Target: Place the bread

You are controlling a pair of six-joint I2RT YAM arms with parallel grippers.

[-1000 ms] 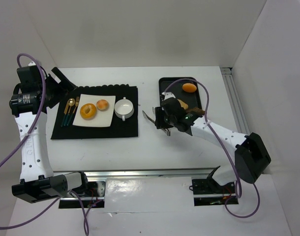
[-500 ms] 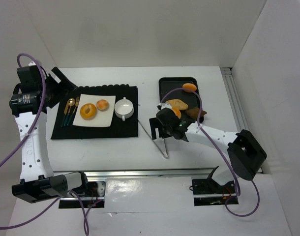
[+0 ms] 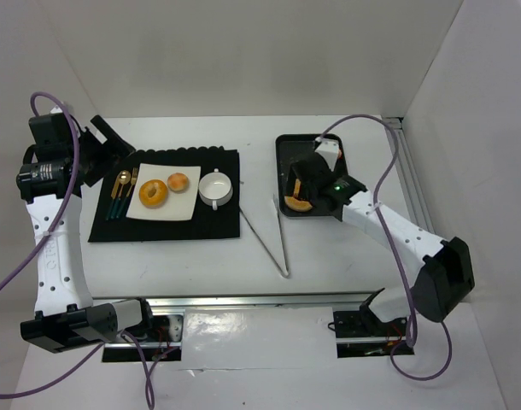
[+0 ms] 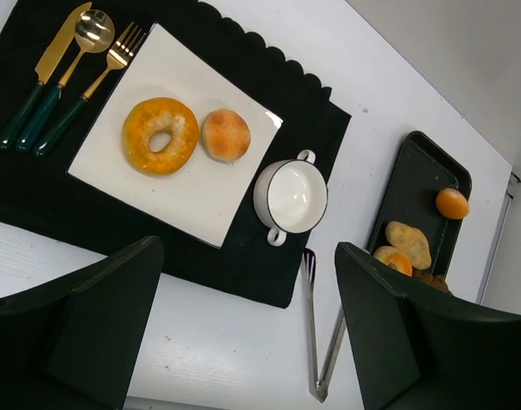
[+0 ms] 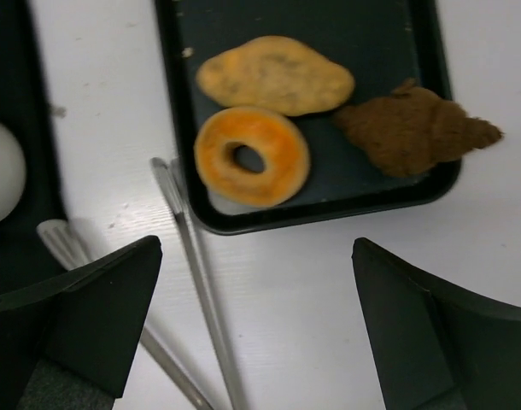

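On the black tray, the ring bread looks light and soft; pinch its rim. Both jaws gape, empty.

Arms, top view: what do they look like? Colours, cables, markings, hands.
The left arm and right arm have white links with black joint housings and black bases. A loose purple cable runs along each. The right arm carries a small green light. The left hand and right hand each have two broad, dark, wedge-shaped fingers. Lettering on the links is too small to read.
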